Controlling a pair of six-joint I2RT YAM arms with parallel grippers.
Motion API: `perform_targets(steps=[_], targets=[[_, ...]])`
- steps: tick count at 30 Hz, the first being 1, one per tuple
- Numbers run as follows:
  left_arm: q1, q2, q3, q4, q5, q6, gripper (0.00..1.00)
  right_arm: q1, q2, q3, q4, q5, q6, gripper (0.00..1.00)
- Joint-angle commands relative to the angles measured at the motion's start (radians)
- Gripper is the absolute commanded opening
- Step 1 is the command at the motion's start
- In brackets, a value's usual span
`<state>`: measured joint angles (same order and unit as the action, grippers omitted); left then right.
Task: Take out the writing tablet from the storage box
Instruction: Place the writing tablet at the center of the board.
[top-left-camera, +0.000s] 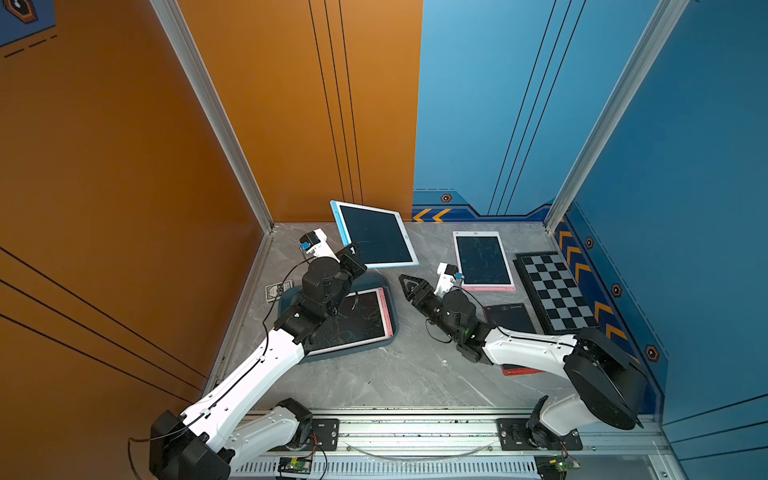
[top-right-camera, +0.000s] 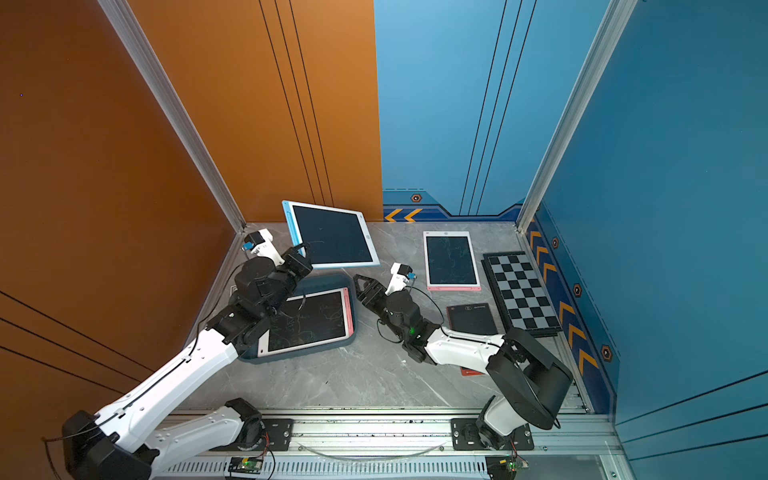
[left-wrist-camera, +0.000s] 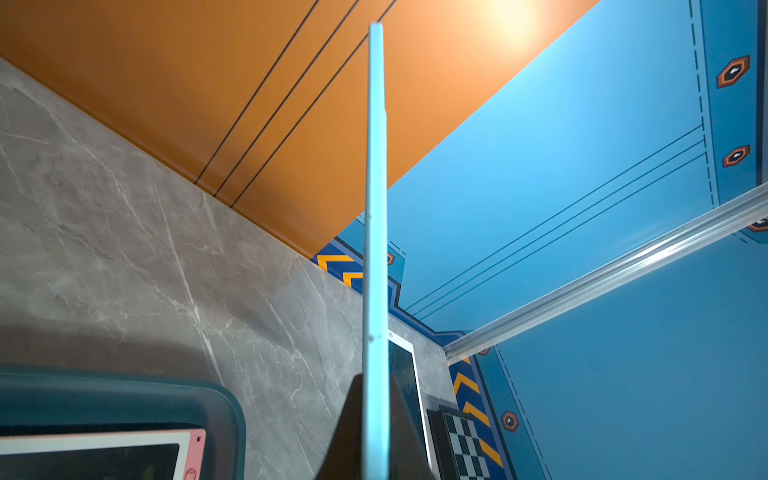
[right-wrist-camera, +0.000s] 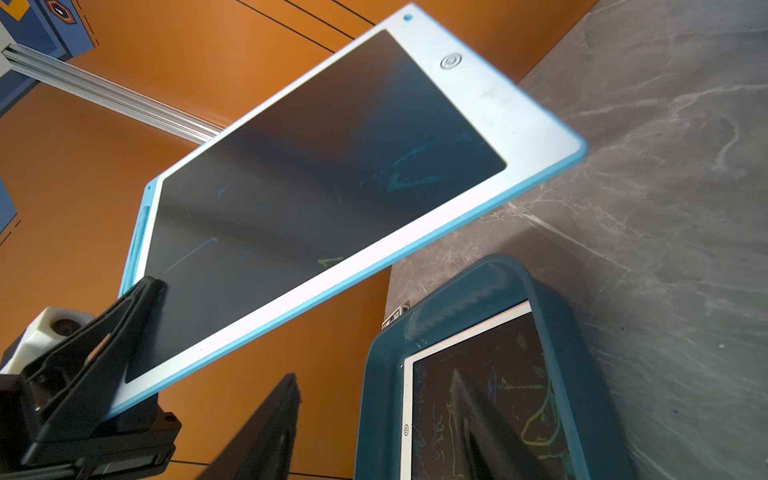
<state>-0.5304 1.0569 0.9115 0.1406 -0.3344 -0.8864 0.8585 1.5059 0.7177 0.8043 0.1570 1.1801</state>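
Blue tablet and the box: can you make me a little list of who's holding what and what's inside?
left gripper: shut on the blue tablet, near one corner
blue tablet: up in the air, out of the storage box
storage box: on the table, with a pink tablet lying inside
right gripper: open, empty, beside the storage box

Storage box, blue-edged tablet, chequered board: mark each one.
storage box (right-wrist-camera: 478, 282): right wrist view, teal wall.
blue-edged tablet (top-left-camera: 376, 235): a top view, dark screen.
chequered board (top-left-camera: 555, 291): a top view, middle squares.
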Motion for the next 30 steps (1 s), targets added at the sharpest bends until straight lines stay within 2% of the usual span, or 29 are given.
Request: perform_targets(steps=[1, 5, 10, 16, 25, 30], targets=[[-0.002, -0.001, 0.013, 0.075, -0.011, -0.003, 0.0, -0.02, -0.014, -0.012, 0.071, 0.007, 0.009, 0.62], [-0.005, 0.011, 0.003, 0.097, 0.024, -0.048, 0.0, -0.045, 0.054, 0.003, 0.227, -0.043, 0.044, 0.63], [-0.012, 0.012, 0.002, 0.107, 0.046, -0.061, 0.0, -0.076, 0.202, 0.021, 0.455, -0.107, 0.197, 0.61], [-0.021, 0.017, 0.002, 0.111, 0.062, -0.074, 0.0, -0.071, 0.332, 0.06, 0.607, -0.123, 0.284, 0.58], [-0.02, 0.006, -0.032, 0.11, 0.051, -0.087, 0.0, -0.078, 0.349, 0.092, 0.613, -0.148, 0.27, 0.56], [0.038, -0.009, -0.028, 0.111, 0.049, -0.09, 0.0, -0.062, 0.347, 0.097, 0.613, -0.168, 0.28, 0.56]])
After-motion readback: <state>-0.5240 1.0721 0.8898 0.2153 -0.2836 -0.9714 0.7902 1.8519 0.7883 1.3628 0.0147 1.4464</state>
